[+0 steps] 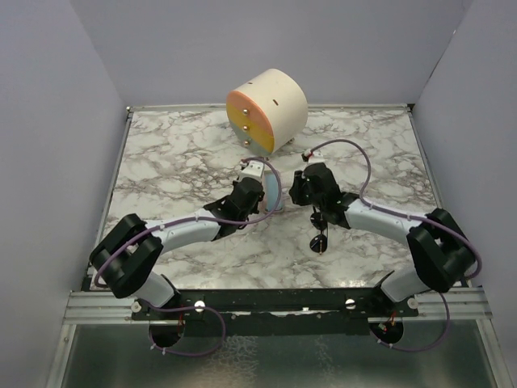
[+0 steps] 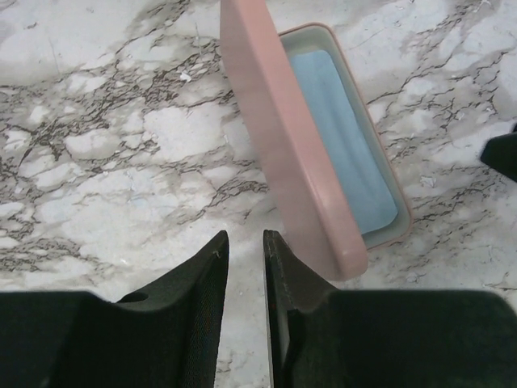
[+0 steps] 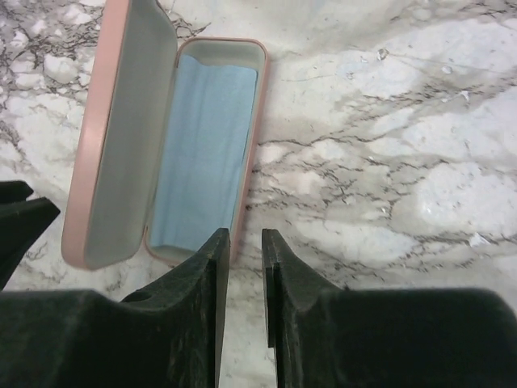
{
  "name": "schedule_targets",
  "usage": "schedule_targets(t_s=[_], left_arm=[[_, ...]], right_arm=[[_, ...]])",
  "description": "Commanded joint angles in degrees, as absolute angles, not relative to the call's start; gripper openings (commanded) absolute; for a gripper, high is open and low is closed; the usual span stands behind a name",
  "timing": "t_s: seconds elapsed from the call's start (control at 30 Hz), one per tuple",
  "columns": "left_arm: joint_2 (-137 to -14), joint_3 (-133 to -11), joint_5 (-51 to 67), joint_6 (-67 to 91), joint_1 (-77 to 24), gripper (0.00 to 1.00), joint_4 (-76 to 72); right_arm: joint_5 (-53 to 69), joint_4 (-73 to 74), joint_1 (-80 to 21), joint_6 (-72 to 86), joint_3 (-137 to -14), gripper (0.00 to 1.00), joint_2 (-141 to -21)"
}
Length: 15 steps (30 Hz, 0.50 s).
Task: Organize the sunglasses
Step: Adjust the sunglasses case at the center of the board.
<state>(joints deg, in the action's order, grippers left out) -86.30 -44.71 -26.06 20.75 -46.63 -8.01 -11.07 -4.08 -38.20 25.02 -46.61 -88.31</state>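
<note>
Top external: black round-lens sunglasses (image 1: 320, 237) lie outside the open pink oblong case (image 3: 121, 145).
Your left gripper (image 2: 245, 238) and right gripper (image 3: 245, 236): slightly parted, empty; packing remains.

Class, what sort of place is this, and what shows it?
Probably a robot test bench: left arm and right arm mounted on a metal rail, a marble-patterned tabletop, plain walls enclosing it.

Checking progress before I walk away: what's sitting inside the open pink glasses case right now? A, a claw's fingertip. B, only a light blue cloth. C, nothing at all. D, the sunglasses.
B: in the right wrist view the open pink case holds just the light blue cloth, lying flat in its lower half, and nothing else.
</note>
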Motion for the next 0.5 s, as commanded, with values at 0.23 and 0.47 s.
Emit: schedule_targets(t_s=[0.23,0.47], left_arm=[[-81.38,-40.44,-22.98,23.43,-45.62,0.28,-9.66],[-80.07,-39.10,-20.79,24.45,-45.61,0.28,-10.69]], right_arm=[[-14.47,2.13,-38.32,28.60,-32.31,0.34,-67.69],[-10.56,5.15,-37.28,30.49,-27.08,0.38,-59.74]])
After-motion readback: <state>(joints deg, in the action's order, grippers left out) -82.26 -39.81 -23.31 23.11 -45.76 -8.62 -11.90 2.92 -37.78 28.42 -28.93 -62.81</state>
